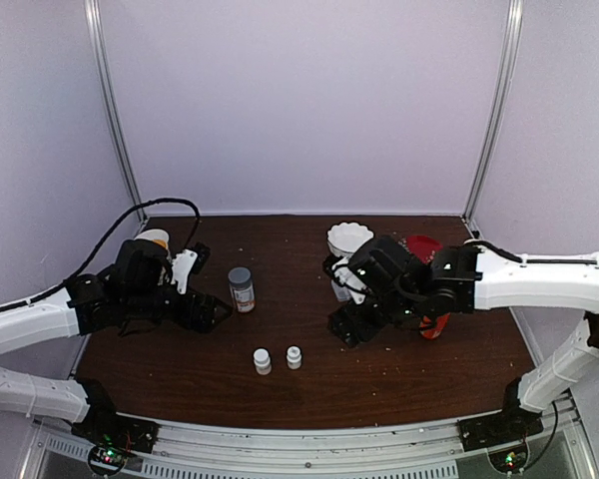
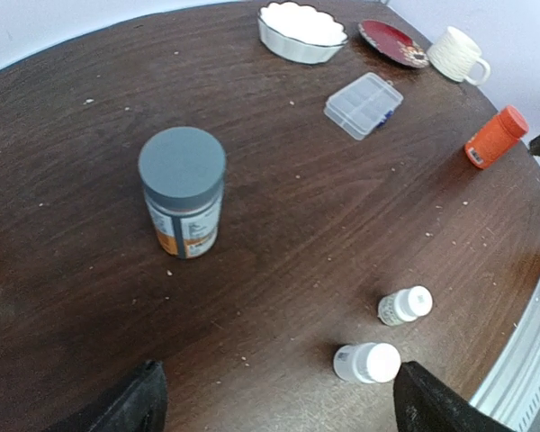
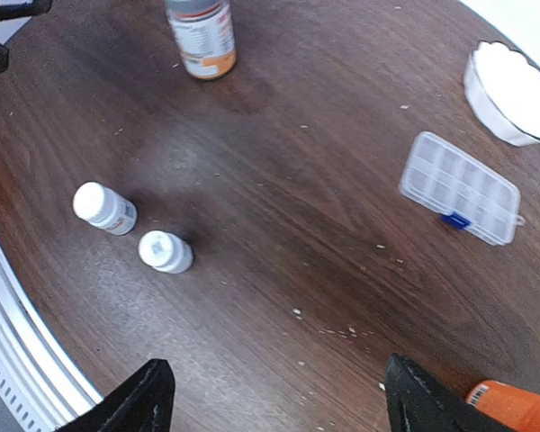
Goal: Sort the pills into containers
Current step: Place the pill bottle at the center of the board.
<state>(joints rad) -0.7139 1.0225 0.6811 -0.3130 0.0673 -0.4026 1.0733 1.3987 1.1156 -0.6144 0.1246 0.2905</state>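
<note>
Top view: 1 table (image 1: 180, 384). 1 grey-lid bottle (image 1: 241, 289) stands upright near the middle. 2 small white bottles (image 1: 263, 360) stand at its 5 o'clock, side by side. 1 white scalloped bowl (image 1: 349, 238) is at its 2 o'clock, with 1 red plate (image 1: 424, 244) just beside, partly under the right arm. The left gripper (image 1: 218, 313) is at the bottle's 8 o'clock, the right gripper (image 1: 341, 331) at its 4 o'clock. The jaws are unclear here, and the organizer box is not made out.

Left wrist view: the left gripper (image 2: 279, 414) has its jaws wide apart and empty, at 6 o'clock. 1 clear organizer box (image 2: 364, 104) lies flat on the table, lid down, at 1 o'clock from the grey-lid bottle (image 2: 182, 180) and well apart from it. 1 mug (image 2: 457, 54) and 1 orange bottle (image 2: 495, 137) are at right. The 2 white bottles lie at 5 o'clock.

Right wrist view: the right gripper (image 3: 279, 405) has its jaws wide apart, holding nothing. The organizer box (image 3: 459, 187) is at 2 o'clock, closed with a blue latch, just below the bowl (image 3: 511, 90). Tiny pale pellets (image 3: 296, 312) are scattered loose on the table, too small to count.
</note>
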